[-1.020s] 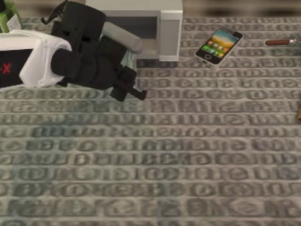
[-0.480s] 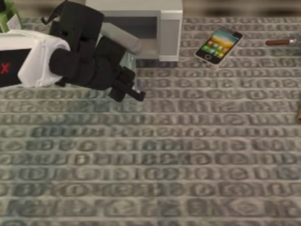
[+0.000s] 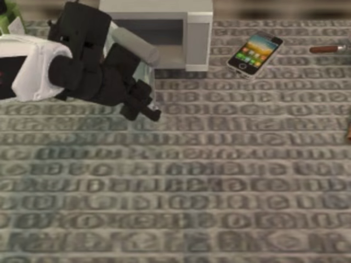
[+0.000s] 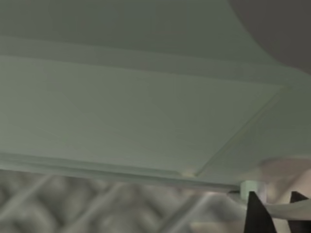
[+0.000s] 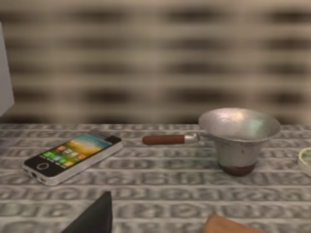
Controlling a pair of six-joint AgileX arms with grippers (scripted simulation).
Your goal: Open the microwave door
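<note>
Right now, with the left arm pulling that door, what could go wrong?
1. The left gripper holds the microwave door near its edge; in the left wrist view only the fingertips overlap it, so the grip might slip off mid-swing.
2. The microwave sits loose on the table; a pull could drag it instead of swinging the door.
3. The phone lies just right of the microwave and could get knocked if the box shifts.

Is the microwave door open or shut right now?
Open. In the top view the microwave shows its bare cavity, and the microwave door juts out toward the left gripper, which is at its edge. The right arm is out of view.
</note>
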